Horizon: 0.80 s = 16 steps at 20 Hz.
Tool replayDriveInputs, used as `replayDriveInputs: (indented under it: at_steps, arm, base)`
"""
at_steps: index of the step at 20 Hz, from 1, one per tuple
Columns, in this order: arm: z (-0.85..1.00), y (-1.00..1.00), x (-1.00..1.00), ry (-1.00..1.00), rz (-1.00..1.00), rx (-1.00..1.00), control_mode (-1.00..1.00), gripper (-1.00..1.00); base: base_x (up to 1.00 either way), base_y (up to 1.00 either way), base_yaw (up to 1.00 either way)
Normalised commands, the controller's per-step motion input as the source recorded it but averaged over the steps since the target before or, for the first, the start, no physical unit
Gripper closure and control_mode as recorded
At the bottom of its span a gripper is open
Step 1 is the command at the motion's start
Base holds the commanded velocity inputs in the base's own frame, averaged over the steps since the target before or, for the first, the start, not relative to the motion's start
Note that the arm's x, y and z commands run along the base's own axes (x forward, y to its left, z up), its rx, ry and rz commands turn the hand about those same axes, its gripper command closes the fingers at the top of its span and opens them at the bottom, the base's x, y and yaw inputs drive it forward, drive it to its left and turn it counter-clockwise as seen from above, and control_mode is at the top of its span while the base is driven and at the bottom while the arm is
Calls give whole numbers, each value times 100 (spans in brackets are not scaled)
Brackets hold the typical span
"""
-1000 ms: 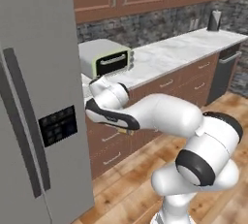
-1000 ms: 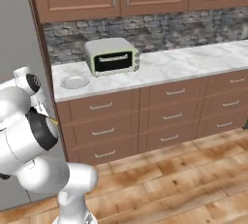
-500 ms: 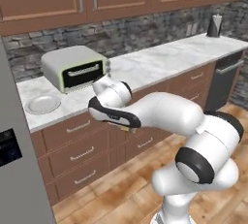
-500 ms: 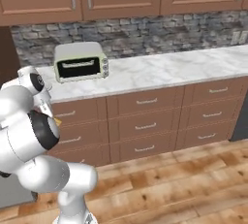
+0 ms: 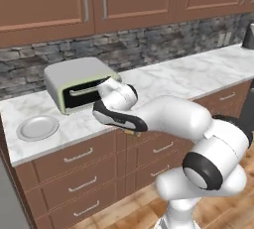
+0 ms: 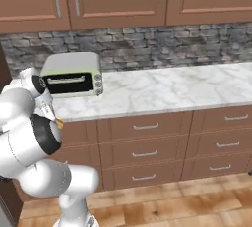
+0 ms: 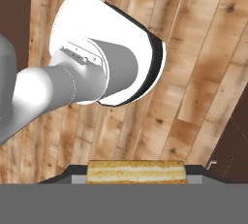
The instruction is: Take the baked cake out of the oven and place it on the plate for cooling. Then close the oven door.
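The baked cake [image 7: 137, 171], a golden-brown layered block, sits between my gripper's [image 7: 137, 175] dark fingers at the bottom of the hand view, above the wooden floor. From the left base camera, the gripper [image 5: 132, 132] hangs below my forearm, in front of the counter edge, shut on a small golden bit of cake [image 5: 134, 133]. That cake [image 6: 59, 122] also peeks out beside my arm in the right base view. The round pale plate [image 5: 37, 127] lies bare on the counter, to the left of the gripper. The oven and the oven door are out of view.
A small green toaster oven [image 5: 78, 89] [image 6: 72, 79] stands on the marble counter [image 5: 188, 77] just behind my arm. Brown drawers [image 6: 145, 152] run below the counter, brown cupboards [image 6: 118, 0] above it. A dark jug [image 5: 248, 35] stands far right.
The whole picture has shifted as the base drove: the fridge has mostly left the view, and the counter with toaster oven and plate has come closer. The cake stays gripped.
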Motion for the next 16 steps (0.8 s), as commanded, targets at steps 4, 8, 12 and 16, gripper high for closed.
replayDriveInputs:
  at_steps: [4,8,12,16]
  arm:
    - [0,0,0,0,0,0,100,100]
    - [0,0,0,0,0,0,100,100]
    - [0,0,0,0,0,0,100,100]
    - [0,0,0,0,0,0,100,100]
  base:
    - [57,19,26]
    - [70,0,24]
    - [50,0,29]
    - [24,0,31]
